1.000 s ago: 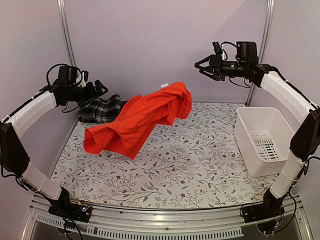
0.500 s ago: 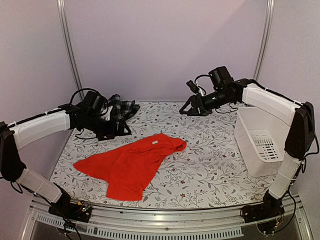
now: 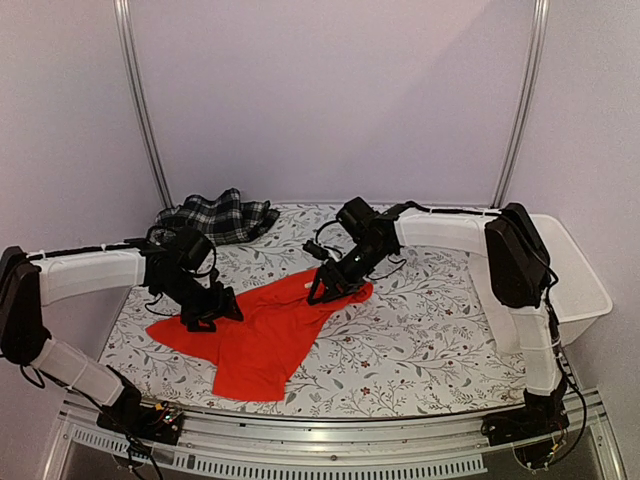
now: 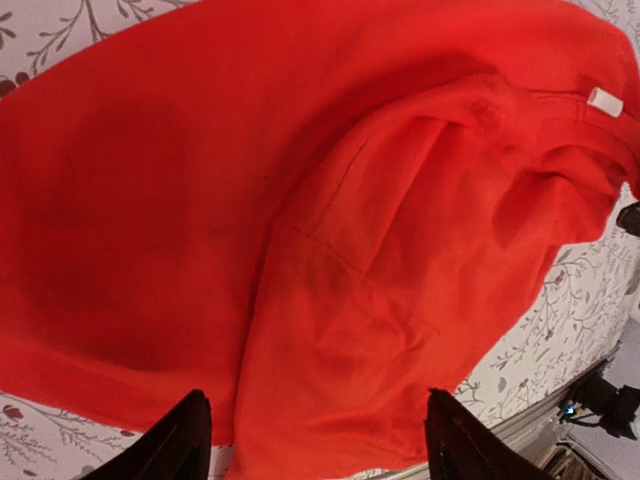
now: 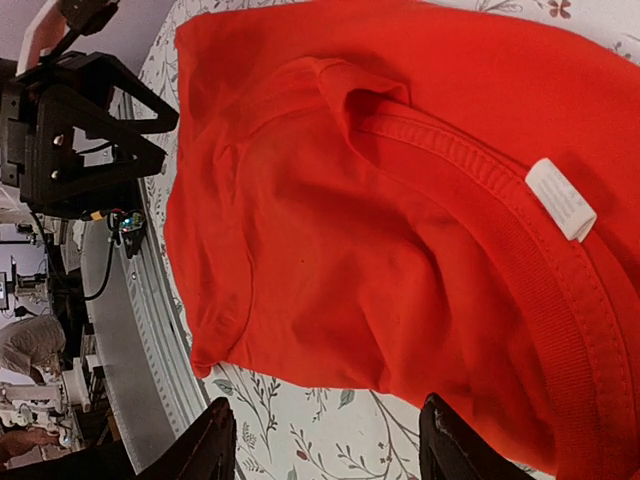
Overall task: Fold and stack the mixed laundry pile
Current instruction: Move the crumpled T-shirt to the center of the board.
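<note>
The red short-sleeved shirt (image 3: 265, 335) lies rumpled on the floral table cover (image 3: 420, 330), toward the front and left of centre, with its collar end pointing to the middle of the table; it is only partly spread, with a band of cloth doubled over along its length, so I judge the step in hand to be flattening it before any fold; the left gripper (image 3: 210, 312) hangs low over the shirt's left portion, fingers set wide, with only the cloth lying below them; the right gripper (image 3: 330, 292) is down at the collar, near the white neck label (image 5: 560, 198), jaws likewise apart and holding nothing; the two sit at opposite ends, probably so they can pinch there and draw the shirt taut; the plaid garment (image 3: 218, 217) lies bunched at the far left corner, well apart from the shirt; the white basket (image 3: 580, 285) stands at the right edge.
</note>
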